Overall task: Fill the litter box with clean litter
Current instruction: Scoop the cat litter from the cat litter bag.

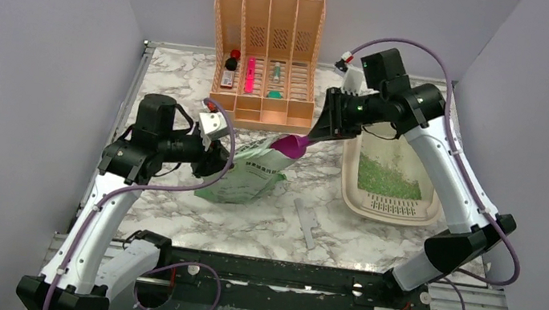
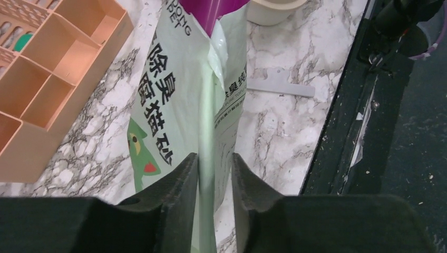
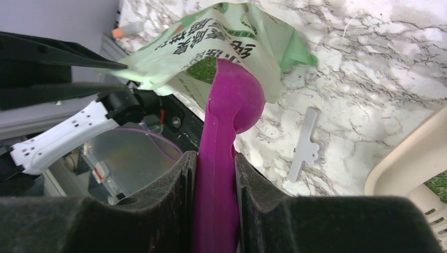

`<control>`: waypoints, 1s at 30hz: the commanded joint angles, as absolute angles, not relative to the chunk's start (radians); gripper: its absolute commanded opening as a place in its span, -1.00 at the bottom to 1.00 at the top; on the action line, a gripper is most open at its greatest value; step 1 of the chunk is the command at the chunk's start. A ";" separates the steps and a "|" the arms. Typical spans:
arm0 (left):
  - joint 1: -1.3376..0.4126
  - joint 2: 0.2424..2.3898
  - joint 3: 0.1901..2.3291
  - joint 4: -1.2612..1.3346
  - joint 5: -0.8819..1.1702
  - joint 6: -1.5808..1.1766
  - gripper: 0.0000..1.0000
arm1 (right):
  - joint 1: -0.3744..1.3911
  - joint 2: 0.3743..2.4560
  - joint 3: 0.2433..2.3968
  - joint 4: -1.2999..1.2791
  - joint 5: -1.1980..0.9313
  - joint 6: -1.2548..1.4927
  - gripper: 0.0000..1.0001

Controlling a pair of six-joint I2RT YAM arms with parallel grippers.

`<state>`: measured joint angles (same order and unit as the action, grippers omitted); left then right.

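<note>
Litter box [image 1: 348,180] sits on the bench [image 1: 261,230] at the right in the top view. A thin patch of clean litter [image 1: 388,179] lies near its grille end, so filling looks only partly done. The right end effector [image 1: 316,132] reaches left, away from the box. It holds a magenta scoop [image 1: 293,145] with the bowl in the mouth of the green bag [image 1: 243,179], apparently to load up. The left end effector [image 1: 220,160] is at the left edge of the bag's mouth, probably to steady it. A peach file organizer [image 1: 265,56] stands behind, and a flat grey strip [image 1: 305,222] lies in front.

From the left wrist, the left end effector [image 2: 214,158] has its jaws narrowly apart, with a fold of the bag [image 2: 168,95] running up between them. I cannot tell whether they pinch it or stand just loose of it.

From the right wrist, the right end effector [image 3: 215,155] is clamped firmly on the scoop's [image 3: 232,105] handle. The bowl is tucked under the bag's [image 3: 232,37] open lip, where green granules show. The litter box rim [image 3: 406,163] lies off to the right, apart from the scoop.
</note>
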<state>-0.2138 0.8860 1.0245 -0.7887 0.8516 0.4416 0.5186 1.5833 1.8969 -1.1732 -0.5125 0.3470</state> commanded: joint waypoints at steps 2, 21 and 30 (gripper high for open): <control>-0.242 0.910 1.055 -0.765 0.862 0.427 -0.12 | 0.580 1.653 1.938 -1.273 -0.327 0.336 -0.99; -0.384 1.082 1.094 -0.838 0.526 0.366 -0.69 | 0.680 1.755 1.905 -1.158 -0.410 0.341 -0.99; -0.399 1.019 1.054 -0.834 0.470 0.364 -1.00 | 0.680 1.843 1.986 -1.243 -0.085 0.347 -0.99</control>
<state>-0.3927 1.0599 1.0748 -0.8154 0.5430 0.3767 0.6754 1.7966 1.9255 -1.1595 -0.3363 0.3595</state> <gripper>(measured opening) 0.035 0.319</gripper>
